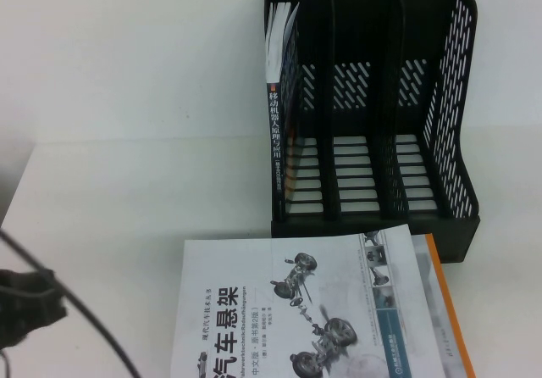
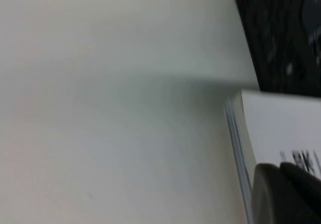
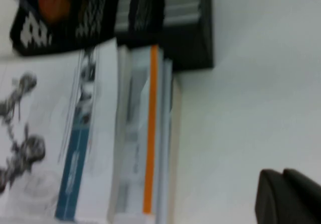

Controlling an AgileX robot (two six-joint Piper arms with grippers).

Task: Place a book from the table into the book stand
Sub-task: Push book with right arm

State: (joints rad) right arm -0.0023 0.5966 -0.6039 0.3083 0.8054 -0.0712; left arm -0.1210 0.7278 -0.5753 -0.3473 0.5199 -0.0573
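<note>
White table (image 1: 127, 124) with black book stand (image 1: 461, 124) at its far side.
We see the book (image 1: 279, 310) lying flat in front of the stand, atop an orange-bordered book (image 1: 445, 302); a black-spined book (image 1: 279, 132) stands in the leftmost slot. The left gripper (image 1: 30, 297) sits beside the book, the right gripper (image 3: 291, 196) over bare table; both are shut.

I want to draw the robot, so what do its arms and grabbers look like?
Only bits show. The left gripper, low at the table's left edge, is a dark black, blocky shape with a thin black cable curving past it. In its own camera it is a dark rounded lump. The right gripper, beside the books, is the same plain black. No markings show.
</note>
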